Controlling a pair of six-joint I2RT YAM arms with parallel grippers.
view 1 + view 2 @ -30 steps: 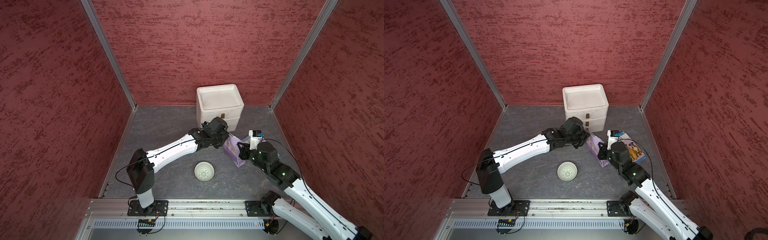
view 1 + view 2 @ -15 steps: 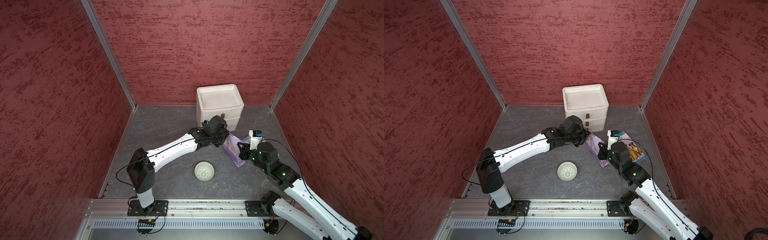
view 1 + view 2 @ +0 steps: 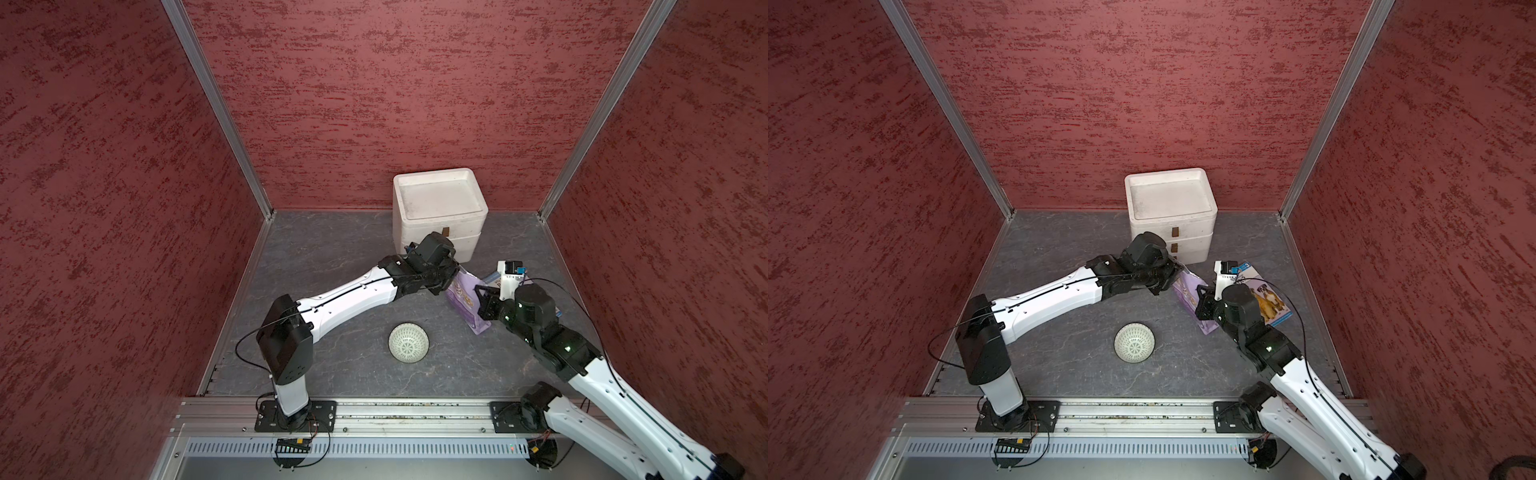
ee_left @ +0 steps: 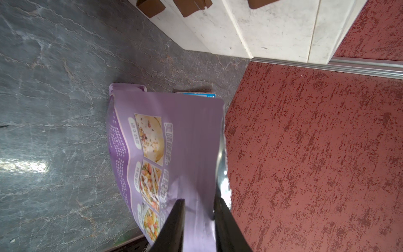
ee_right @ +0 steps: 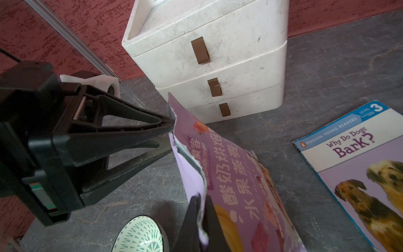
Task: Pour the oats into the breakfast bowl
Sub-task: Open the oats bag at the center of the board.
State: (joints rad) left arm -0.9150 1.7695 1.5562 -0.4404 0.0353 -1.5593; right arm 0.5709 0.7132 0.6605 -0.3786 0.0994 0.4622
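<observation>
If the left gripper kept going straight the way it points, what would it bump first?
The purple pouch: it sits right between the fingers of the left gripper. Past the pouch probably comes the book lying on the floor, but depth is hard to judge.

Surfaces we see, glossy to rough

We see the pouch (image 4: 174, 141) as glossy lavender plastic film, creased, with a shiny silver lining; the bowl (image 5: 139, 237) looks glazed and glossy; the drawer box (image 5: 239, 43) is matt white plastic, scuffed; the book (image 5: 349, 157) has a smooth, glossy paper cover; the counter (image 4: 54, 87) is smooth, grey and veined like stone; the walls (image 3: 415, 83) look rough and matt.
</observation>
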